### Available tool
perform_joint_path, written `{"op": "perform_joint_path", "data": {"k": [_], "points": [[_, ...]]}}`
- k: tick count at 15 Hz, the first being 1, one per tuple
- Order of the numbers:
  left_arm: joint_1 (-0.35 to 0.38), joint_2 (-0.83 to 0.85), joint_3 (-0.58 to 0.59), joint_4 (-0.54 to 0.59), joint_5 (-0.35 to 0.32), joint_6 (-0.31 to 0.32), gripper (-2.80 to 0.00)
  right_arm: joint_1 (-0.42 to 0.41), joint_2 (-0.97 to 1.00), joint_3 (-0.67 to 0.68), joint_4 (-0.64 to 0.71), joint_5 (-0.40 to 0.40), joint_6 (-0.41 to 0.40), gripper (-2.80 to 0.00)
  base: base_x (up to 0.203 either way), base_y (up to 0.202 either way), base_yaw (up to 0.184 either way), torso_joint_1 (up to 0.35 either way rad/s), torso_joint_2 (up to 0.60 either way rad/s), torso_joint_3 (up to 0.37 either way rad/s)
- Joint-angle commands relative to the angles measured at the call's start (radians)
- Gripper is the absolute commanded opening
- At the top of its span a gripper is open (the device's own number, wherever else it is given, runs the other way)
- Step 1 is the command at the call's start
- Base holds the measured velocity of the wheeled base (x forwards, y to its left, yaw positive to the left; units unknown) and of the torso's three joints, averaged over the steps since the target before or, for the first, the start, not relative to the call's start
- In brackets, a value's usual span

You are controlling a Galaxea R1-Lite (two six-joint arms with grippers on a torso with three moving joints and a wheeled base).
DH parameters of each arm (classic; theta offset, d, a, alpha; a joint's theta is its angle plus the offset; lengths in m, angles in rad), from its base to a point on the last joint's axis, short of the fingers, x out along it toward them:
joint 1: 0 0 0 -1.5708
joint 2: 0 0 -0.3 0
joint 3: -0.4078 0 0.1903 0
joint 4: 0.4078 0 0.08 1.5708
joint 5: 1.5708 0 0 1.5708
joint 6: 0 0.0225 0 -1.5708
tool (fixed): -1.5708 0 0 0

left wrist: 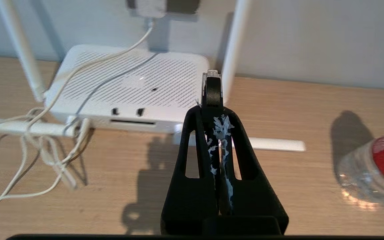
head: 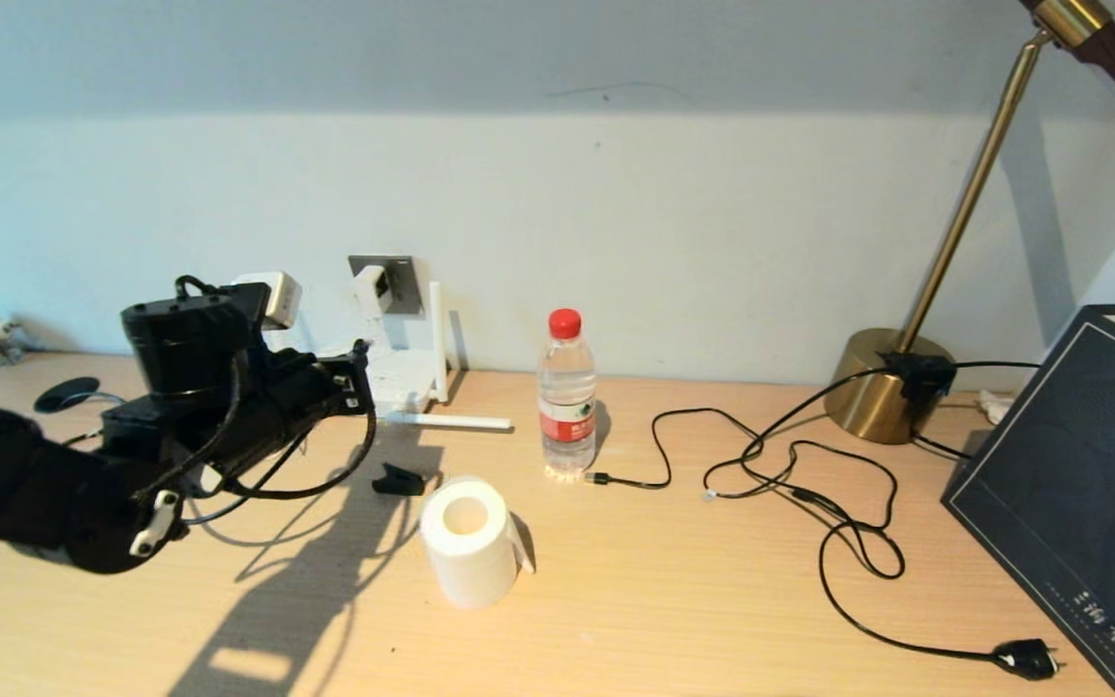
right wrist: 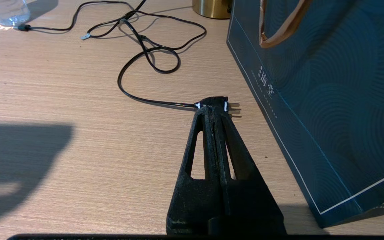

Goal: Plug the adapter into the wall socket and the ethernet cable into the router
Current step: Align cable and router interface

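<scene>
My left gripper [left wrist: 212,111] is shut on the ethernet cable [left wrist: 212,91]. Its clear connector [left wrist: 213,77] sticks out past the fingertips, near the right corner of the white router [left wrist: 128,86]. Dark ports [left wrist: 127,112] line the router's near edge. In the head view the left gripper [head: 352,376] hovers just in front of the router [head: 407,373], and the black cable [head: 320,487] loops below it. The white adapter [head: 372,287] sits on the grey wall socket [head: 401,281], with its thin white cord [left wrist: 88,66] running across the router. My right gripper [right wrist: 213,111] is shut and holds nothing.
A water bottle [head: 567,397], a paper roll [head: 468,542] and a small black clip [head: 398,479] stand mid-table. One antenna [head: 446,421] lies flat. A thin black cord ends in a black plug [right wrist: 216,101] beside a dark blue bag [right wrist: 328,100]. A brass lamp base [head: 882,387] stands at the back.
</scene>
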Motion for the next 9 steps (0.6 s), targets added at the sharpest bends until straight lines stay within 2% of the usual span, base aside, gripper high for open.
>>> {"op": "perform_joint_path", "data": {"k": [1,5,7,9], "points": [[0.048,0.024,0.055,-0.034,-0.005,-0.004,-2.8,0.0,0.0,0.001,0.001,0.0,-0.007,-2.8,0.0,0.0,0.0,0.0,0.0,0.0],[0.137,0.118,0.121,-0.178,-0.065,0.01,-2.8,0.0,0.0,0.001,-0.001,0.0,-0.002,-2.8,0.0,0.0,0.0,0.0,0.0,0.0],[0.151,0.154,0.127,-0.227,-0.08,0.028,-2.8,0.0,0.0,0.001,-0.001,0.0,-0.002,-2.8,0.0,0.0,0.0,0.0,0.0,0.0],[0.153,0.16,0.134,-0.227,-0.08,0.048,-2.8,0.0,0.0,0.001,-0.001,0.0,-0.002,-2.8,0.0,0.0,0.0,0.0,0.0,0.0]]}}
